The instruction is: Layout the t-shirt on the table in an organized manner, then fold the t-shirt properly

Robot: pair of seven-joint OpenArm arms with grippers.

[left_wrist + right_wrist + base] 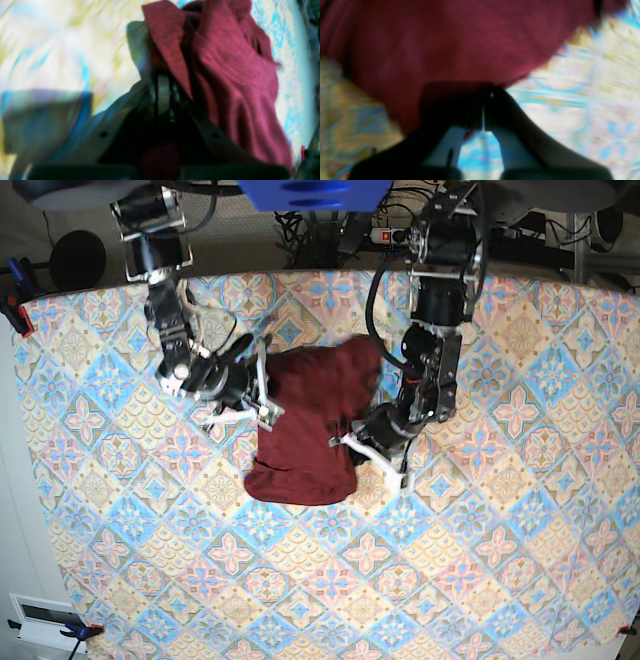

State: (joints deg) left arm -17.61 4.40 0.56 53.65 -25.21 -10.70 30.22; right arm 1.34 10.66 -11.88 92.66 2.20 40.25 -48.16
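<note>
T-shirt [305, 430] sits bunched near the middle of the table [500, 560], toward its far edge, lumpy and not spread flat. Your right gripper [262, 412] is at the shirt's left edge in the base view, jaws pinched together on the fabric [460, 45]. Your left gripper [352, 438] is at the shirt's opposite edge, jaws together, clamped on a fold of cloth [225, 82]. Wrist views are blurred.

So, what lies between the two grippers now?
In the base view, only the t-shirt, bunched on the table, spans from the right gripper to the left gripper.
</note>
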